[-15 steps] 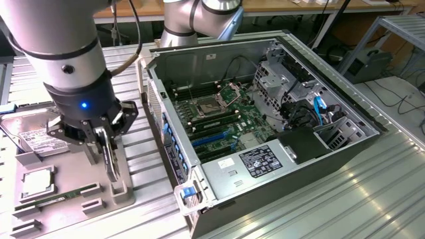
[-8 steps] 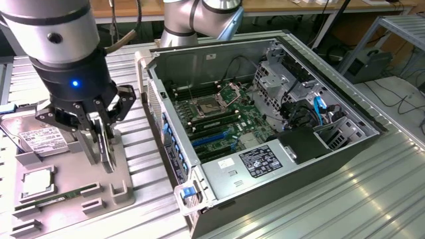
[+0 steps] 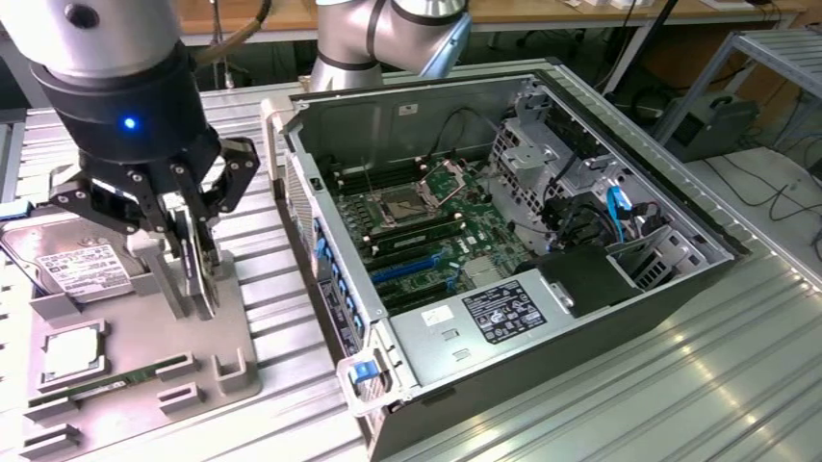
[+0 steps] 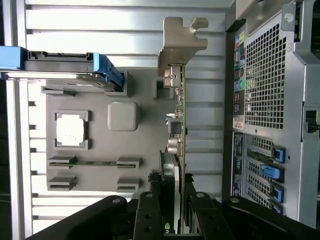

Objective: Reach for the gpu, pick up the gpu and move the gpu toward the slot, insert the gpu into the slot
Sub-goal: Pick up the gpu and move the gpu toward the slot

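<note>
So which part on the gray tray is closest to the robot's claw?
The gpu, the thin card standing on edge with a silver bracket, right at the gripper. The hard drive, processor and memory stick sit farther off.

The robot arm [image 3: 385, 38] bends over at the far side. Its wrist [image 3: 122, 87] points straight down on the exterior view's left, and a little blue light [image 3: 127, 123] glows on it. Below hangs the gripper [image 3: 195, 274]. Its black fingers [image 4: 150, 212] press on both sides of the gpu [image 4: 181, 100].
</note>
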`<action>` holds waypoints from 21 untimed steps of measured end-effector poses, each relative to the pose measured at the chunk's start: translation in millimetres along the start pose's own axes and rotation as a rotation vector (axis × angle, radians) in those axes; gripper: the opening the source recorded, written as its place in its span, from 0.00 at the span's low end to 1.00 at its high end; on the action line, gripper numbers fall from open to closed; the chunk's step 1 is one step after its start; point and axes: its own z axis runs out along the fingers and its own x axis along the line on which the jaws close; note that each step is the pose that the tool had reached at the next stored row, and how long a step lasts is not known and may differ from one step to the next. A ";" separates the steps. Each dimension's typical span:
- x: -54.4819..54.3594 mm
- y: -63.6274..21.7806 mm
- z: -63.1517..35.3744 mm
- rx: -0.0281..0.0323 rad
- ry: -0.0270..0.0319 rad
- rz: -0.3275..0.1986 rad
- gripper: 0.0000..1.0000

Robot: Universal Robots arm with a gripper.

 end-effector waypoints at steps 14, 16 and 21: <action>-1.4 0.5 -54.1 0.0003 0.0002 0.000 0.27; -1.6 0.6 -61.1 0.0002 0.0000 0.000 0.27; -2.0 0.7 -77.5 0.0003 0.0001 0.000 0.27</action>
